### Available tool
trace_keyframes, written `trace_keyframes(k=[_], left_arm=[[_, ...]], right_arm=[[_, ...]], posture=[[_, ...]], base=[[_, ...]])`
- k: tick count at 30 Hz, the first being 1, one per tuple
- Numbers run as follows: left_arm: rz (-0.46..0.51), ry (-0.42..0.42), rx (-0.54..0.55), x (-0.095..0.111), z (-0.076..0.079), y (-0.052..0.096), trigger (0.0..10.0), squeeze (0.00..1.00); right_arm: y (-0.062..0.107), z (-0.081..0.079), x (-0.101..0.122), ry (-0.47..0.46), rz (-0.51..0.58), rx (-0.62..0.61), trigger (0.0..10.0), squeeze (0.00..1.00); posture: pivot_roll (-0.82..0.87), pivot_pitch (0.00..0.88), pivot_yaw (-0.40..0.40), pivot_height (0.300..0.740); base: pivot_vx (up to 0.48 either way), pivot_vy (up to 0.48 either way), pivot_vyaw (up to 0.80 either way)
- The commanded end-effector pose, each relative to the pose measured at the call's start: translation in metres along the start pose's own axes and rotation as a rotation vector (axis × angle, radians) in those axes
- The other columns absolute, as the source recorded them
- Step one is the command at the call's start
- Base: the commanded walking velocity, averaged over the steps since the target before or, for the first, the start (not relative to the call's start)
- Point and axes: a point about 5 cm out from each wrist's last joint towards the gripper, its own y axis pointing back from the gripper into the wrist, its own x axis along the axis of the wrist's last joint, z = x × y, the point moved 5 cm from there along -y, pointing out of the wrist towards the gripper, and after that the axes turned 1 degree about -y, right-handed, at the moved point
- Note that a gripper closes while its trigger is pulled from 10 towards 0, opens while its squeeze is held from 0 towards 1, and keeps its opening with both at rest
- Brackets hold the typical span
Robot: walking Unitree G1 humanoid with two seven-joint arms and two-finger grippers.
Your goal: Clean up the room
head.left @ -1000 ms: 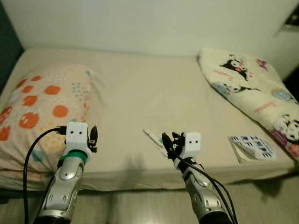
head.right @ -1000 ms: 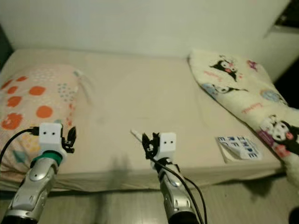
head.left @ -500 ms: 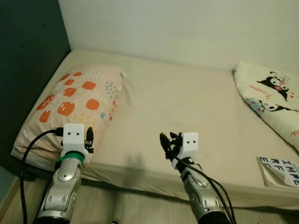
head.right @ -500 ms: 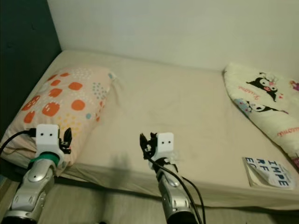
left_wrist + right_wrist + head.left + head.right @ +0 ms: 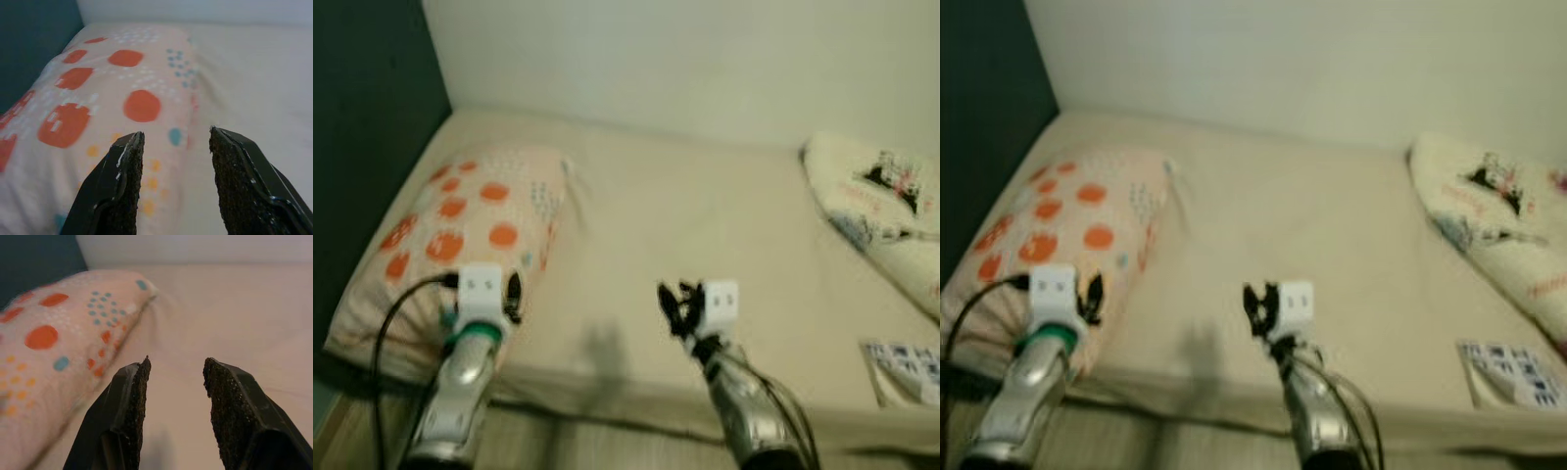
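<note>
Pillow [image 5: 460, 220]: peach, orange-spotted, flat on bed [image 5: 705, 225] at 9 o'clock. Blanket [image 5: 881, 211]: cream, cartoon-printed, bunched at 3 o'clock. Booklet [image 5: 906, 370]: blue-and-white, flat near the edge at 4 o'clock.

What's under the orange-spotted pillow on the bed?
The pillow lies flat on the beige mattress along its left side, by the dark wall. Only bedsheet shows around it; anything beneath the pillow is covered and cannot be seen.
</note>
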Motion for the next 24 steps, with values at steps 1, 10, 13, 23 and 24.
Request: trace_keyframes(k=[1, 10, 13, 23, 24], left_arm=[[-0.002, -0.002, -0.014, -0.0019, 0.0074, 0.0014, 10.0, 0.00], [0.001, -0.001, -0.016, -0.0020, 0.0078, 0.0011, 10.0, 0.00], [0.006, 0.008, -0.028, -0.0014, 0.0092, 0.0018, 10.0, 0.00], [0.008, -0.006, -0.038, -0.0002, 0.0115, 0.0016, 10.0, 0.00], [0.007, -0.001, -0.037, -0.0004, 0.0115, 0.0016, 10.0, 0.00]], right_arm=[[0.0069, 0.0110, -0.0087, 0.002, -0.031, -0.029, 10.0, 0.00], [0.0079, 0.0118, -0.0105, 0.000, -0.035, -0.033, 10.0, 0.00], [0.0082, 0.0121, -0.0109, -0.001, -0.036, -0.035, 10.0, 0.00], [0.0082, 0.0120, -0.0114, -0.003, -0.038, -0.036, 10.0, 0.00], [0.0082, 0.0122, -0.0119, -0.004, -0.039, -0.037, 10.0, 0.00]], posture=[[0.11, 0.025, -0.045, 0.723], [0.11, 0.025, -0.046, 0.723], [0.11, 0.025, -0.046, 0.723], [0.11, 0.031, -0.043, 0.723], [0.11, 0.031, -0.043, 0.723]], base=[[0.296, -0.334, 0.00], [0.063, -0.390, 0.00], [0.000, 0.000, 0.00], [0.000, -0.336, 0.00], [0.000, -0.458, 0.00]])
